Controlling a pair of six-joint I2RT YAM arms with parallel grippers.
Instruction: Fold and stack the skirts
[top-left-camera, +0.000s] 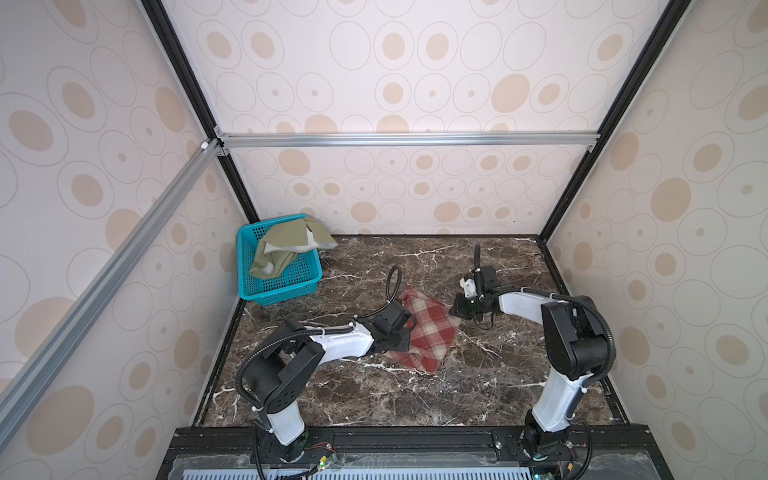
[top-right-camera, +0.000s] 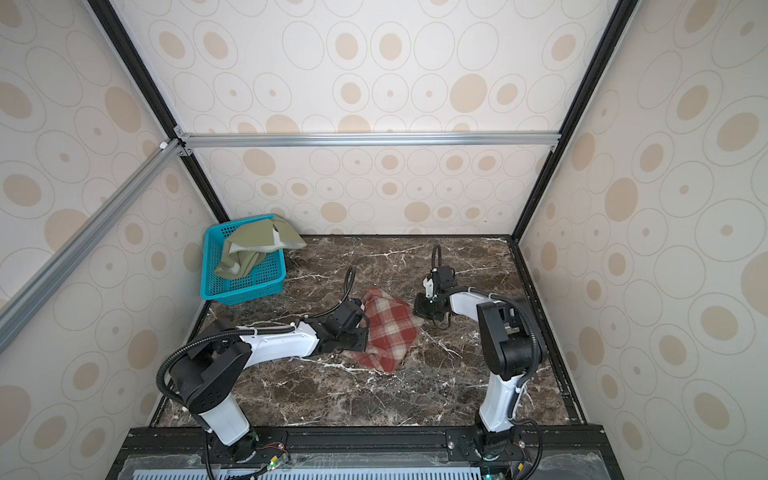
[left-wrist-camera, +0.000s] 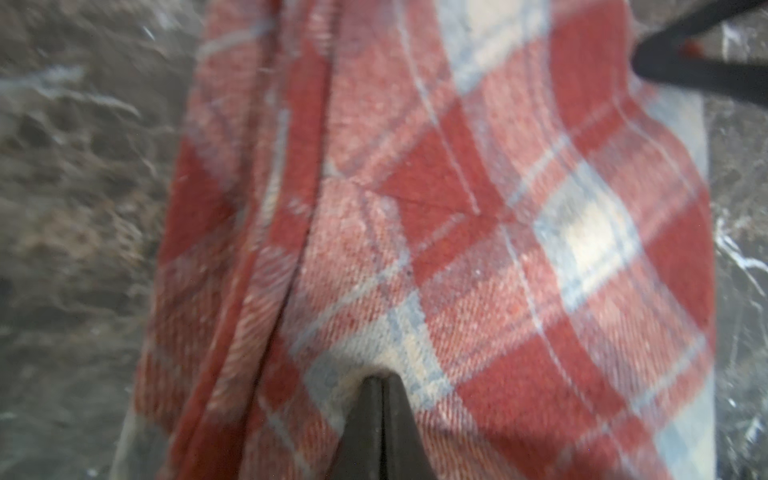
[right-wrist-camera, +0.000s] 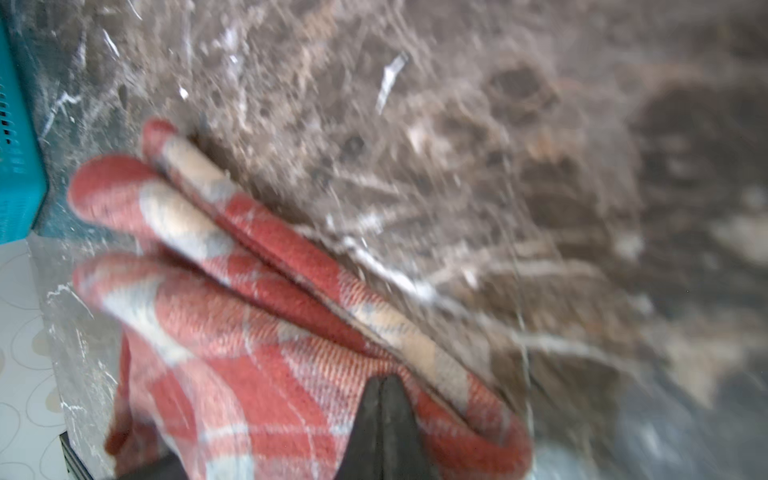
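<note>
The dark marble tabletop (top-left-camera: 498, 374) carries a teal perforated basket (top-left-camera: 291, 286) at its far left corner. The olive-green skirt (top-left-camera: 286, 245) lies draped in the basket, part of it spilling over the rim. The red-and-cream plaid skirt (top-left-camera: 430, 328) lies folded at mid-table. The left gripper (left-wrist-camera: 380, 380), jaws pressed together, bears down on the plaid. The right gripper (right-wrist-camera: 384, 382), jaws likewise closed, sits at the plaid's right corner. No cloth shows between either pair.

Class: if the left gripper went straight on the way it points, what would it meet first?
The plaid skirt: the left gripper, shut, seems to press on it, though depth is unclear.
</note>
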